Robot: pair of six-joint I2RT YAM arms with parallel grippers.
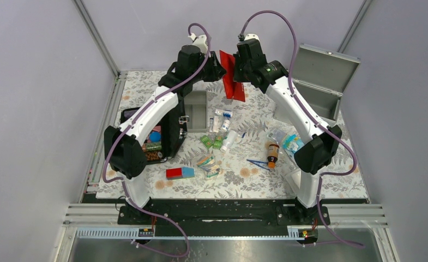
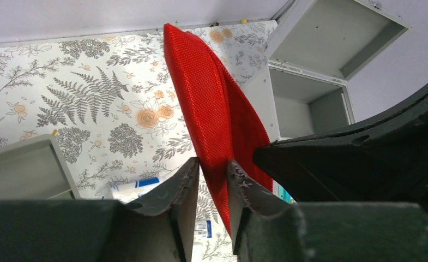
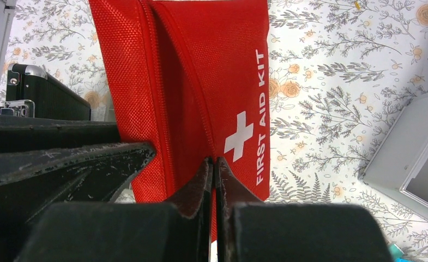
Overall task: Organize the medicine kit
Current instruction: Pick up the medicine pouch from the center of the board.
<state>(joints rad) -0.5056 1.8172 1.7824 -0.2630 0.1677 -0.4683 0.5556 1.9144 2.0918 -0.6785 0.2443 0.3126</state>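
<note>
Grip matters most here, because I have the red pouch [image 1: 232, 76] off the table between both arms, hanging on edge over the far middle of the floral cloth [image 1: 255, 180]. My right gripper [image 3: 214, 164] is pinched tight on the pouch's near edge, just beside the white cross [image 3: 239, 136]. My left gripper [image 2: 211, 166] straddles the opposite edge; in its wrist view both fingers [image 2: 187, 180] seem to press the fabric, so I read it as closing on the pouch, though not yet clamped.

The medicine kit [image 1: 323, 82], the grey metal box, sits at the far right with its lid thrown back and its compartments [image 2: 309, 112] looking bare. It is well apart from the pouch.

I judge this step to be a two-handed hold, either to open the pouch or to carry it across. To do it well, I want the left pinch firm before either arm pulls. The fabric is soft and will fold or slip if loaded from one corner. I would move both wrists together, at the same height, so that the pouch does not twist. The route should pass above the bottles and packets [image 1: 222, 139] scattered mid-table, and clear of the black case [image 1: 170, 131].
</note>
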